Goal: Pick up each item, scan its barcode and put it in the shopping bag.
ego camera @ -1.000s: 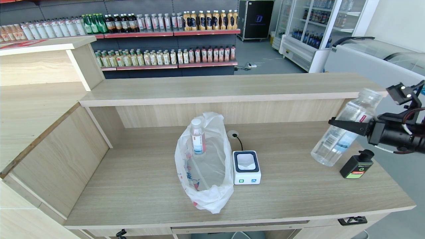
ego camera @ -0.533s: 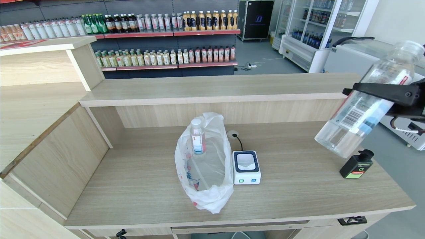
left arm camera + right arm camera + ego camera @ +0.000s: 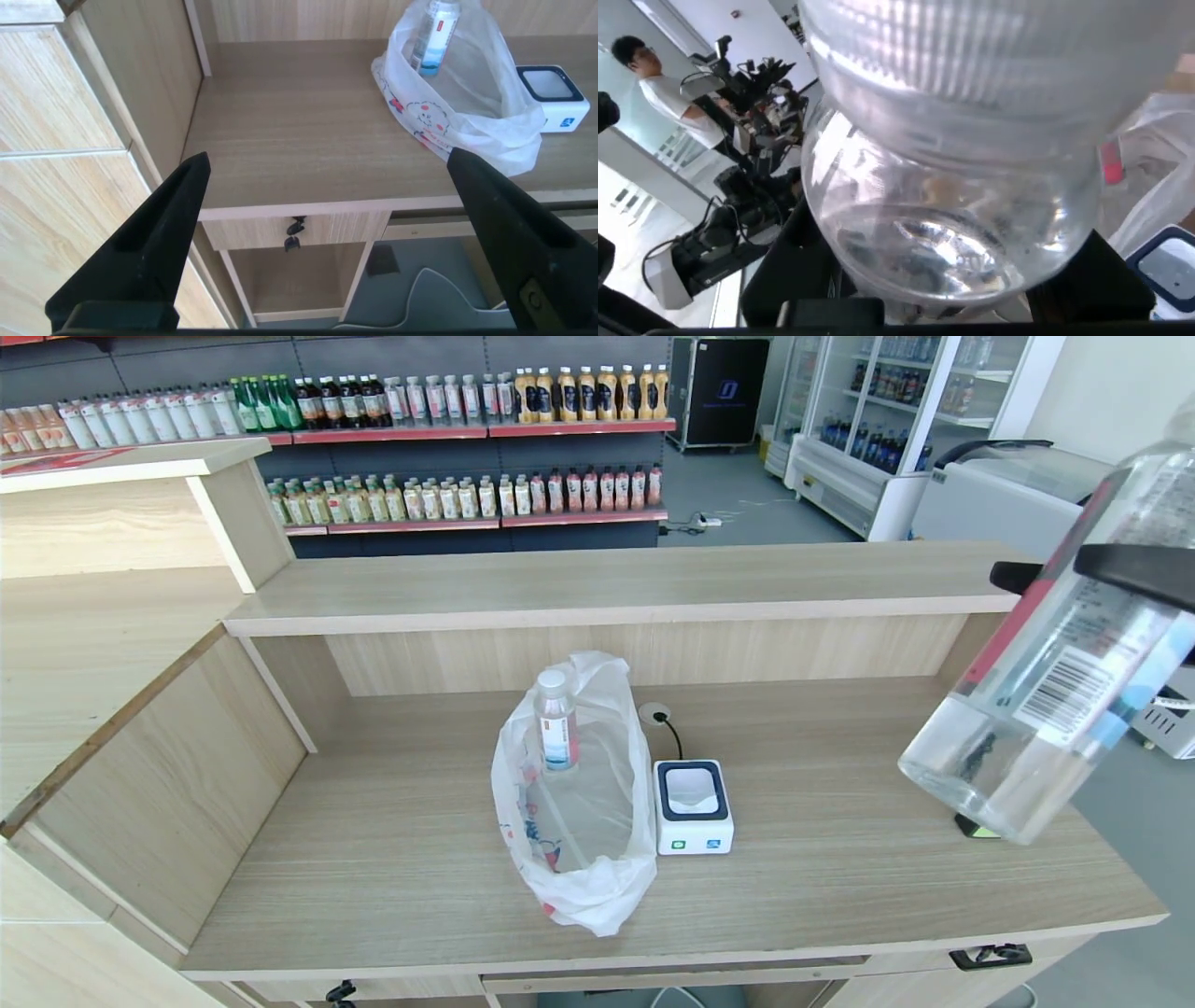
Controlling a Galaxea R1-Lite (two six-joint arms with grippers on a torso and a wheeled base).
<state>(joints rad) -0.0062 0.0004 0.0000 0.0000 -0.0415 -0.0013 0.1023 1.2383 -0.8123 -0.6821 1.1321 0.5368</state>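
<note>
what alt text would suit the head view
The right gripper holds a clear bottle tilted above the counter's right end, barcode toward the camera. At mid-counter a white bag holds a small bottle, upright, with a scanner beside it.

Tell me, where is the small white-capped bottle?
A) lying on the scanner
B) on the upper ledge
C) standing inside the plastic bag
C: the small bottle stands upright inside the open shopping bag, with the scanner beside the bag.
</note>
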